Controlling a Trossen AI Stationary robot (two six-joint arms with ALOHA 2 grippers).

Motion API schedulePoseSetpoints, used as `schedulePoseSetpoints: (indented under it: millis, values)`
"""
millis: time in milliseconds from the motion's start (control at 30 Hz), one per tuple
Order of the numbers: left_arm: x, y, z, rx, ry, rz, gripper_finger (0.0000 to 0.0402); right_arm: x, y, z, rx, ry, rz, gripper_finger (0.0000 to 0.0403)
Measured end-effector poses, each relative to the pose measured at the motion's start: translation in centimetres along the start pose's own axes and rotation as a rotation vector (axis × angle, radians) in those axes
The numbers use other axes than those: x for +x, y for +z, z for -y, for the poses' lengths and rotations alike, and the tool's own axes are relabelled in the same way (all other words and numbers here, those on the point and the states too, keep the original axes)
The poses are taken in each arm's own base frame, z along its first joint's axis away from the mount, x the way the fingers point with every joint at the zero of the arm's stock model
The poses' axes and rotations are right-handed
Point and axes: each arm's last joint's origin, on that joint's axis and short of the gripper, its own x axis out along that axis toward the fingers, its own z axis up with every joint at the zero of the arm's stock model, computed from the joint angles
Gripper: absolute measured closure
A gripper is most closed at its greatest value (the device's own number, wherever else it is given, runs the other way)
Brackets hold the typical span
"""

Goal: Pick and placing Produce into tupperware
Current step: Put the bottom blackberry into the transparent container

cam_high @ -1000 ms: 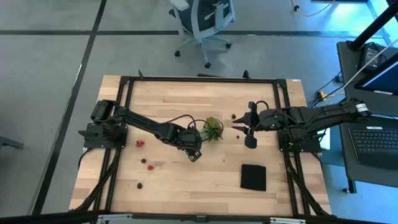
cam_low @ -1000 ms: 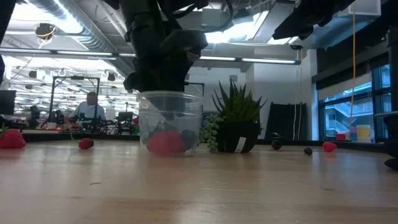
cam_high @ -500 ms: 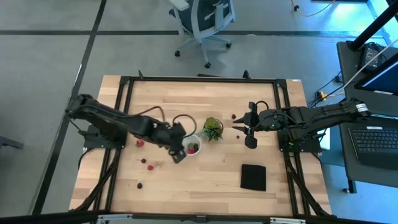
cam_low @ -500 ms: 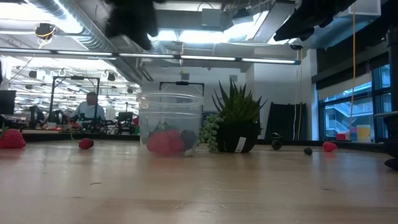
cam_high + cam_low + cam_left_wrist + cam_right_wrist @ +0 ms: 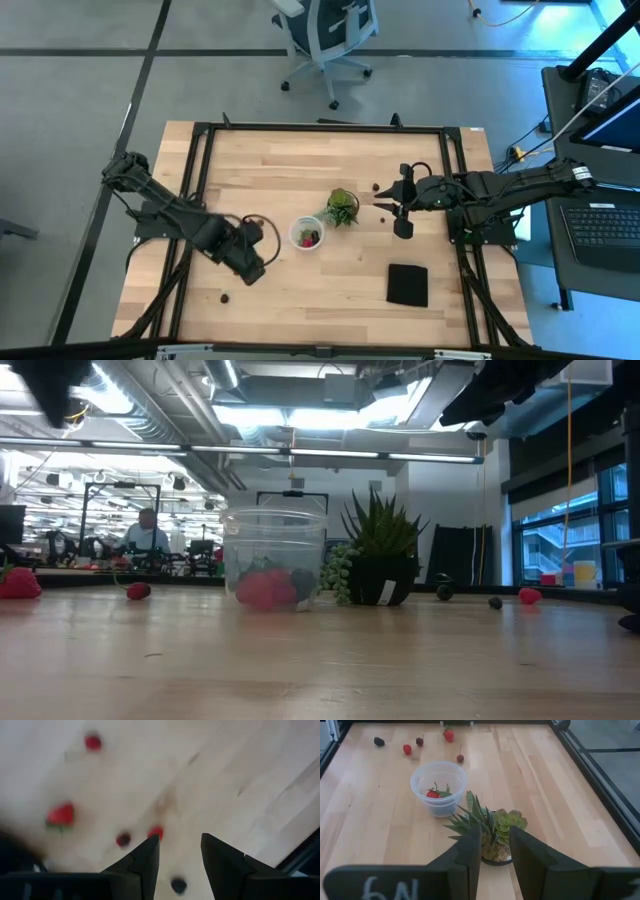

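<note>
On the bench [image 5: 330, 160], the tupperware [image 5: 307, 235] sits just left of the plant [image 5: 342, 208], holding produce [image 5: 310, 238], with loose pieces [image 5: 407, 749] further left.

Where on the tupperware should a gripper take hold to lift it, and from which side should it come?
Grip the tupperware by its rim, from straight above, one finger inside and one outside the wall. It stands upright and open-topped; its round body looks too wide to span, and the plant crowds one side.

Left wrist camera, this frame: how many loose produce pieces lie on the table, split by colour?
Red produce pieces: 3
Dark produce pieces: 2
Total: 5
</note>
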Motion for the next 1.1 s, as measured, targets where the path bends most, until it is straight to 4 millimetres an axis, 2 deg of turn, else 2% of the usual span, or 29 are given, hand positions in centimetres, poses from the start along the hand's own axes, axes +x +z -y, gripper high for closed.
schedulePoseSetpoints:
  millis: [333, 633, 967, 1100]
  values:
    - [2.1, -4.4, 1.9, -0.436, 0.116, -0.167, 0.0264, 0.0, 0.2, 0.0, 0.005, 0.002, 0.022, 0.0299]
    - [5.0, -8.5, 4.2, -0.566, 0.203, -0.269, 0.0264, 0.0, 0.2, 0.0, -0.002, 0.002, 0.022, 0.0299]
    - [5.6, -9.5, 4.7, -0.613, 0.187, -0.237, 0.0264, 0.0, 0.2, 0.0, -0.028, 0.002, 0.022, 0.0299]
    - [5.6, -9.5, 4.7, -0.629, 0.188, -0.234, 0.0245, 0.0, 0.2, 0.0, -0.029, 0.002, 0.022, 0.0299]
